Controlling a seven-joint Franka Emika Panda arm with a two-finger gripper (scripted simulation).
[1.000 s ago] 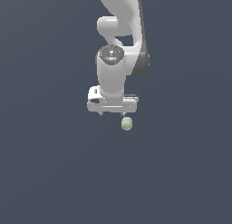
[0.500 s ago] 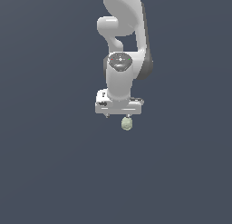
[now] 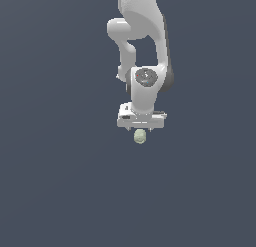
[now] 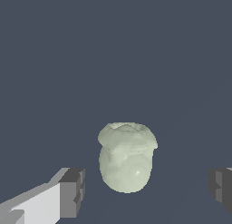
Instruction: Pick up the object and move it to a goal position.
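the scene is seen from well back in the exterior view, with the arm (image 3: 142,56) shown in part against plain dark ground. in the wrist view, a close look is taken past the gripper (image 4: 145,191). the object (image 3: 140,136) (image 4: 126,157) is shared by both views.

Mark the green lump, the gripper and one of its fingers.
green lump (image 4: 125,162), wrist view, middle of its body
gripper (image 4: 146,187), wrist view, midway between the fingertips, jaws open
finger (image 4: 72,192), wrist view, dark pad face
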